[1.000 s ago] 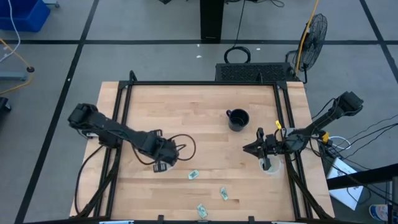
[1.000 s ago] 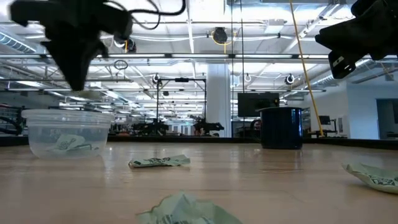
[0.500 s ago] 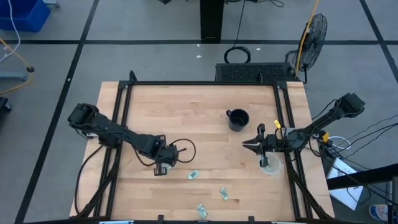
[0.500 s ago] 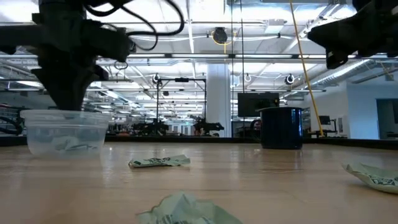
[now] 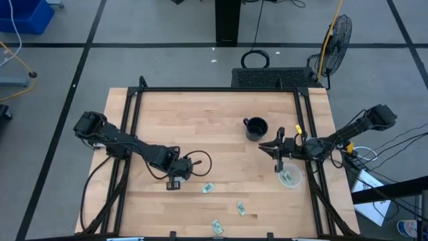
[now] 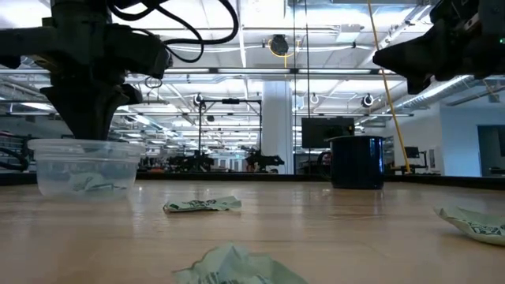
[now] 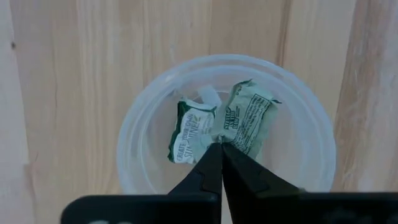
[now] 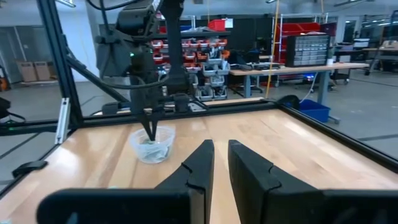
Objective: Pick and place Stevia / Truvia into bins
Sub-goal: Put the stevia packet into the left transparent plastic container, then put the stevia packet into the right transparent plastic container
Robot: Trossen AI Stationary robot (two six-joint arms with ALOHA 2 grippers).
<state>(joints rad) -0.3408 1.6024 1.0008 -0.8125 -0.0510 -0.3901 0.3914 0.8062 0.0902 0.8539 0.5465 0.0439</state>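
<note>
My left gripper (image 7: 219, 148) is shut and points straight down over the left clear cup (image 5: 172, 181). Its tips hang about at the rim (image 6: 83, 143), above two green-and-white sachets (image 7: 221, 124) lying on the cup's floor. My right gripper (image 5: 273, 150) is narrowly open and lies level, pointing toward the table's left. It hangs in the air between the black mug (image 5: 255, 128) and the right clear cup (image 5: 289, 178), which holds a green sachet. Three sachets lie flat on the wood near the near edge (image 5: 208, 189) (image 5: 240, 209) (image 5: 217, 226).
The black mug (image 6: 357, 162) stands on the far half of the table. A black frame rail (image 5: 214, 90) runs round the table top. The loose sachets (image 6: 201, 205) (image 6: 473, 222) lie between the two cups. The left arm (image 8: 146, 62) shows across the table in the right wrist view.
My right gripper has risen off the right cup, moved toward the far edge and turned a little. My left gripper has straightened to vertical and come down toward the left cup's rim.
</note>
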